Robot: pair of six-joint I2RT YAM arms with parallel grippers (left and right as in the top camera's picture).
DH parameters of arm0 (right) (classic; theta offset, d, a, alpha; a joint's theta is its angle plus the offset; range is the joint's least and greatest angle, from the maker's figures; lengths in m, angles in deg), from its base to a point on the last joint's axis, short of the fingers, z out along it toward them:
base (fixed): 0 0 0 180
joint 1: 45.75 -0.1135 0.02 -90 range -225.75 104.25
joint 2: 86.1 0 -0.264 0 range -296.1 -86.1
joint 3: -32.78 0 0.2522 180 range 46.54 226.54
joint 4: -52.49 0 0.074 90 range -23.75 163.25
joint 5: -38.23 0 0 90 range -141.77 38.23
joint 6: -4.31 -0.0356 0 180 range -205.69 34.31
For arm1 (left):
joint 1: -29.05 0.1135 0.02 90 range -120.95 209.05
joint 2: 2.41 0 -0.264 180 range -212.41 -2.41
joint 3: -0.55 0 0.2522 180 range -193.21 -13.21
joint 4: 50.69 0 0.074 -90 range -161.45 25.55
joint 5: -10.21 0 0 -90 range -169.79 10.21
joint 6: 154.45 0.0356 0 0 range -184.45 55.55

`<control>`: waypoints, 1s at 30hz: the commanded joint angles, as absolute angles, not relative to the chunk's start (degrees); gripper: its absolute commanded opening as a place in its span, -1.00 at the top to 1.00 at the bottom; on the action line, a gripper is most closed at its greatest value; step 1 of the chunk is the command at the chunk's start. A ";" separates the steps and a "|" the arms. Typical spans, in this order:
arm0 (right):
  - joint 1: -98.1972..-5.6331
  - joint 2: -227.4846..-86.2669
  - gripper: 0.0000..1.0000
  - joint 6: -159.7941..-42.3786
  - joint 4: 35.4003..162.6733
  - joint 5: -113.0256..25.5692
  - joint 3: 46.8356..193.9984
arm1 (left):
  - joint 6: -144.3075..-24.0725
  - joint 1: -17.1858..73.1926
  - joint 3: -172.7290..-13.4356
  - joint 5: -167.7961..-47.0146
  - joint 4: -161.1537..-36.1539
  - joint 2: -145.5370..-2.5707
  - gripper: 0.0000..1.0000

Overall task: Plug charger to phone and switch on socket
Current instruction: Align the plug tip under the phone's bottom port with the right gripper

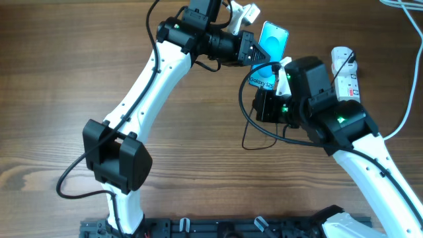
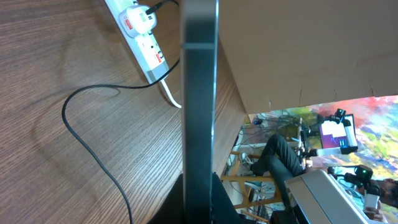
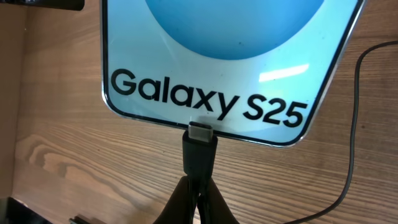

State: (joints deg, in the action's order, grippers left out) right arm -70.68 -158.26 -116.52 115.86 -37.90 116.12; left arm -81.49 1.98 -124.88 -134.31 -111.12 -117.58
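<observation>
Two robot arms meet over a wooden desk (image 1: 66, 66), and between them they hold the phone (image 1: 273, 39) up in the air, clear of the surface. We see its bright turquoise screen facing upward in the overhead view, with a white strip reading "Galaxy S25" at the end nearer the right arm.

The left fingers (image 2: 224, 208) are clamped on the phone partway along its length. In the left wrist view the phone shows only as a thin dark edge standing straight up between them.

The right fingers (image 3: 189, 199) are pinched tight on the charger's plug tip (image 3: 200, 149). Its small metal end meets the middle of the phone's lower edge, just under the printed name (we cannot tell how deeply it sits in the port). From there the thin black charger cable (image 3: 353, 124) trails away and loops loosely over the desk below the phone.

The socket (image 1: 345, 76), a white power strip with small red marks, lies flat on the desk just beyond the right arm, well apart from the phone. We cannot tell whether its switch is on.
</observation>
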 commanded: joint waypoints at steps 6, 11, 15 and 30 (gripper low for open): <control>-70.53 -158.55 0.91 -116.74 118.22 -36.64 117.04 | -81.40 2.22 -124.95 -136.96 -109.16 -115.75 0.92; -70.53 -158.55 0.92 -116.50 119.37 -35.61 117.04 | -81.62 2.31 -124.95 -136.98 -108.22 -115.75 0.92; -70.53 -158.55 0.91 -116.52 118.48 -35.48 117.04 | -81.60 2.27 -124.95 -136.98 -108.15 -115.75 0.92; -70.42 -158.55 0.91 -115.64 116.86 -37.62 117.04 | -81.34 2.27 -124.95 -136.98 -109.05 -115.75 0.92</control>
